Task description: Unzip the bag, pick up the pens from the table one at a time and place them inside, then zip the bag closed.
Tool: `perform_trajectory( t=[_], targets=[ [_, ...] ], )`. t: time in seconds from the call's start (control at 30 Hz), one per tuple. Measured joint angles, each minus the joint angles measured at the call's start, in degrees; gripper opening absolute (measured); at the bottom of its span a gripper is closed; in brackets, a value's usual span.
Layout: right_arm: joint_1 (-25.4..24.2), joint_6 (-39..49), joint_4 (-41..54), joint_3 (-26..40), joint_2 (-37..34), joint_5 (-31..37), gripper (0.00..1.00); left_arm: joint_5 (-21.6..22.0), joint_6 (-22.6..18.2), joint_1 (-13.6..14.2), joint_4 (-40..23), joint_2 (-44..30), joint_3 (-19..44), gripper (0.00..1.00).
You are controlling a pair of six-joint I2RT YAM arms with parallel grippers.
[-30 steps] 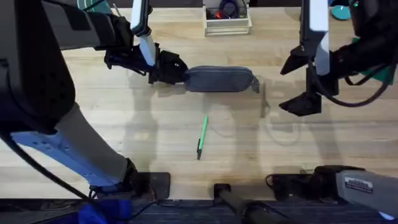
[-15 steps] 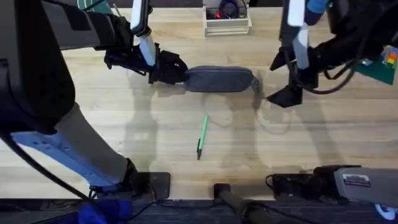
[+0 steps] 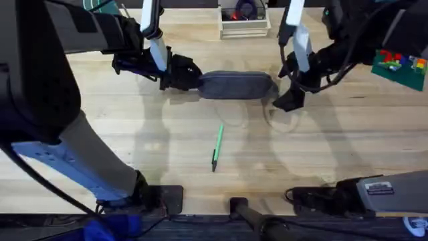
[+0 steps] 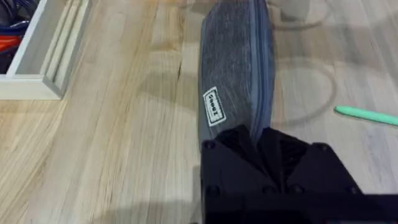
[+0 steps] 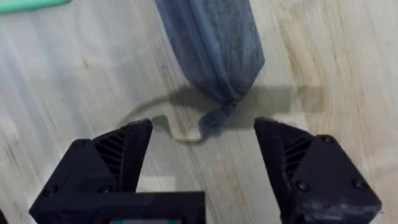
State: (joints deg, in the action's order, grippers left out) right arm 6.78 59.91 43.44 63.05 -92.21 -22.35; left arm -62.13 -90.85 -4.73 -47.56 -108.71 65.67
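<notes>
Bag: the bag (image 3: 235,86) is being held level above the table (image 3: 134,154) by the left gripper, with its zipper seen running along its length in the left wrist view (image 4: 236,68); it is judged to be closed, since no opening is being shown.

Pull tab: a small tab (image 5: 214,118) is hanging off the rounded end of the bag, on the side away from the left gripper.

Left gripper: the left gripper (image 3: 180,73) is clenched on the bag's near end, and that end is being pinned between the fingers in the left wrist view (image 4: 264,146).

Right gripper: the right gripper (image 5: 202,149) is being held released, jaws wide apart, just beyond the bag's tab end, with the tab lying between the jaws but not being touched; overhead it is seen at (image 3: 289,84).

Pen: a green pen (image 3: 217,147) is lying on the table on the robot's side of the bag, well apart from it, untouched.

White tray box: it (image 3: 245,21) is standing beyond the bag, toward the far edge of the table.

Progress: the unzipping is judged as not yet begun; the tab is being lined up for a pinch. Still left: opening the zipper, loading the pen, and zipping closed.
</notes>
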Motion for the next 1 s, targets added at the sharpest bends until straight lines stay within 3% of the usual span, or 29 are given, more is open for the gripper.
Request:
perform_trajectory(
  t=[0.73,1.0],
  targets=[
    [3.2,-17.0,-1.2,-0.1,-1.9,5.9,0.998,0.0,0.0,0.0,0.0,0.0,0.0,0.043],
    [3.4,-22.3,-5.3,-4.2,-1.9,7.3,0.998,0.0,0.0,0.0,0.0,0.0,0.0,0.043]
  ],
)
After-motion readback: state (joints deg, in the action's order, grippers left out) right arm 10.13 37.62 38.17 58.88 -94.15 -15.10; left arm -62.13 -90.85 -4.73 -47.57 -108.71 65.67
